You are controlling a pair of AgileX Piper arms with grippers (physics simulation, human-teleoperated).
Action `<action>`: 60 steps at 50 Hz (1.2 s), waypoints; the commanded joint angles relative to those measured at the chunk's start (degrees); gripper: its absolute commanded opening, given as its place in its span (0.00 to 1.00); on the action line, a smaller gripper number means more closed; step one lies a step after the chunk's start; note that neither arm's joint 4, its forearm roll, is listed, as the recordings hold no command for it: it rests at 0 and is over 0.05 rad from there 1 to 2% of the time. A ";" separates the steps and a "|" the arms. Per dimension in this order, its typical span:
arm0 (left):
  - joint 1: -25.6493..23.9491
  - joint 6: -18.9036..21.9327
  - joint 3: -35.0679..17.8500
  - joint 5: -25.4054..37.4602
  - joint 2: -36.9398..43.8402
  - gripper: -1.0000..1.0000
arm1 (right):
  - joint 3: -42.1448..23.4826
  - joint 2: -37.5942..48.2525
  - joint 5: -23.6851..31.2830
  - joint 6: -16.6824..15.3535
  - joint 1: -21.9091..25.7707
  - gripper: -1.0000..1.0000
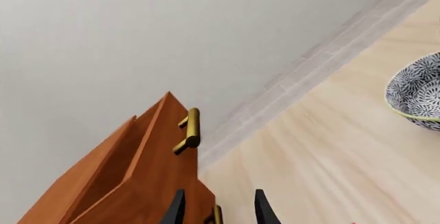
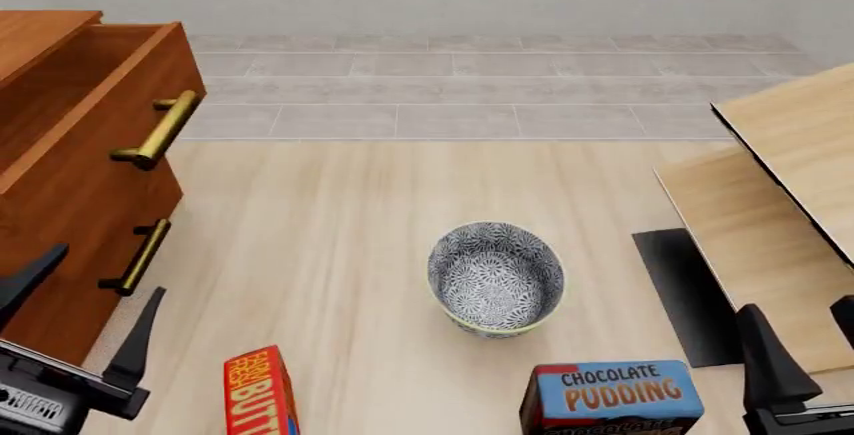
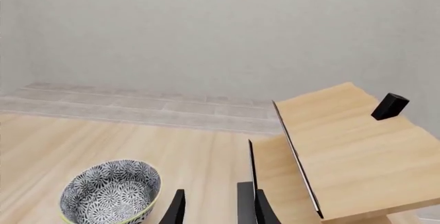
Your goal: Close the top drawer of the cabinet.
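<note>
Top drawer (image 2: 94,105) pulled out of cabinet (image 2: 54,255) at far left of worktop (image 2: 334,235), cropped by frame edge, brass handle (image 2: 160,130) showing. Left pincer (image 2: 80,300) spread apart near cabinet's lower front, touching nothing, body partly cut off. Right pincer (image 3: 209,206) spread too, only fingertips visible. Bowl (image 2: 497,277) mid-worktop; pudding box (image 2: 614,395) cropped below.

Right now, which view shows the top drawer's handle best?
The front view: the top drawer stands pulled out, with its handle in full and the left gripper below it. The left wrist view shows the handle too, close but tilted. The right wrist view misses it.
</note>
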 commanded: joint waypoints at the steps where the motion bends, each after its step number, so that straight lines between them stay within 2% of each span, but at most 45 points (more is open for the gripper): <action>1: -1.18 3.13 -0.37 -3.16 3.01 1.00 | -0.40 0.00 0.09 0.08 0.07 1.00; 14: -1.67 7.01 -0.47 -8.51 7.59 1.00 | -0.72 0.00 0.07 0.05 0.25 1.00; 20: -1.18 12.57 2.01 -16.93 12.42 1.00 | -0.41 0.00 -0.34 0.07 -0.13 1.00; 24: -1.25 12.76 1.75 -17.51 13.33 1.00 | -0.49 0.00 -0.35 0.12 -0.13 1.00; 25: -1.68 14.64 2.36 -20.23 15.42 1.00 | -0.46 0.00 -0.34 0.16 0.01 1.00; 30: -1.59 16.05 1.89 -23.08 18.24 1.00 | -0.26 0.00 -0.53 -0.02 0.34 1.00; 32: -1.41 19.72 2.60 -29.06 22.70 1.00 | -0.25 0.00 -0.55 -0.04 0.25 1.00; 35: -1.43 18.01 1.33 -27.59 22.62 1.00 | -0.52 0.00 -0.19 0.20 -0.34 1.00; 36: -1.51 19.68 1.92 -30.40 24.79 1.00 | -0.68 0.00 -0.02 0.25 -0.36 1.00; 38: -1.52 20.53 2.12 -32.43 26.40 1.00 | -0.72 0.00 0.00 0.23 -0.40 1.00; 41: -1.52 19.78 0.58 -31.25 26.52 1.00 | -0.61 0.00 -0.03 0.22 -0.37 1.00; 45: -1.98 22.21 0.83 -35.85 30.57 1.00 | -0.66 0.00 0.18 0.14 -0.18 1.00; 48: -1.92 21.68 -0.07 -34.71 30.34 1.00 | -0.54 0.00 0.07 0.13 -0.16 1.00; 57: -2.18 26.00 0.06 -42.87 38.06 1.00 | -0.19 0.00 -0.27 0.06 -0.44 1.00; 60: -1.85 25.71 -0.41 -42.76 38.48 1.00 | -0.11 0.00 -0.35 0.03 -0.39 1.00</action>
